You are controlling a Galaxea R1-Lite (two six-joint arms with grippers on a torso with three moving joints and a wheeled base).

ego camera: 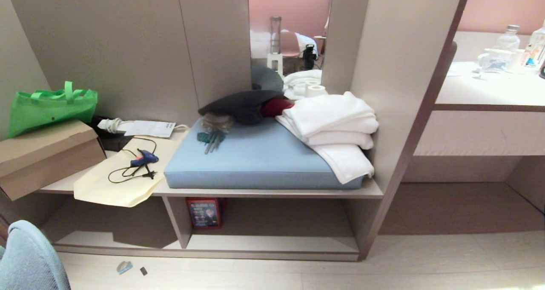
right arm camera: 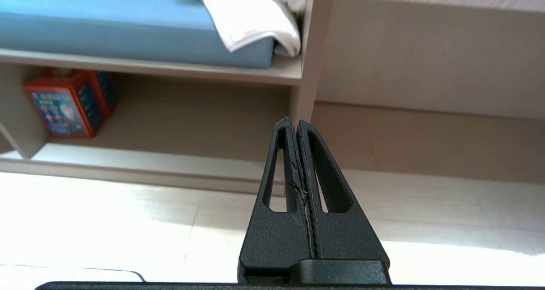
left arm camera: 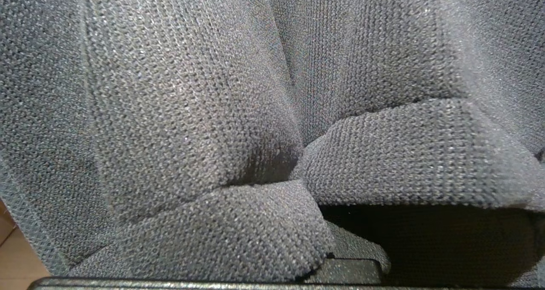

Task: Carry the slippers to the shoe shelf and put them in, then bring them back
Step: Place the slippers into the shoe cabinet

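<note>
While both arms are out of the head view, the scene is listed from left to right. A green bag point(ego camera: 51, 104) is set on a cardboard box point(ego camera: 44, 156) at the far left of the bench board. Next, a blue glue gun point(ego camera: 144, 158) with its cord is laid on a cream sheet point(ego camera: 115, 188). A blue cushion point(ego camera: 255, 158) follows, with a dark cloth point(ego camera: 242, 104) at its back and folded white towels point(ego camera: 334, 128) on its right end. Below the board, the shoe shelf point(ego camera: 272, 243) is seen, with a red box point(ego camera: 205, 212) stood by its divider. At the far right, bottles point(ego camera: 509, 41) are kept on a desk point(ego camera: 489, 90). The left gripper is shut on the slippers point(left arm camera: 238, 128), whose grey knit fills its wrist view; its fingers are hidden. The right gripper point(right arm camera: 294, 124) is closed on nothing, with tips pressed together, pointed toward the shelf's right post.
</note>
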